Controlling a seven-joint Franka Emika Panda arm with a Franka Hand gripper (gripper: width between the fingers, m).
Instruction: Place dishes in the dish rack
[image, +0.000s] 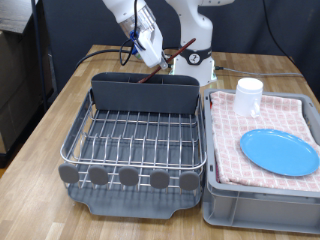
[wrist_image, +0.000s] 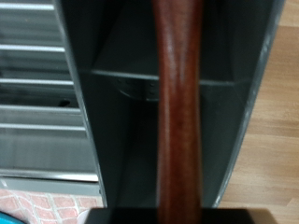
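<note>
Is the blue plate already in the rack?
No, the light-blue plate lies on the red-checked cloth in the crate, beside the dish rack.

Brown wooden spoon handle (wrist_image: 177, 112) fills centre, over dark grey utensil bin compartment (wrist_image: 121, 131); wire rack (wrist_image: 37, 103) beside.

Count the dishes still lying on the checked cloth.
2: the white cup at the cloth's far corner and the blue plate nearer the exterior view's bottom right. None appears hidden.
</note>
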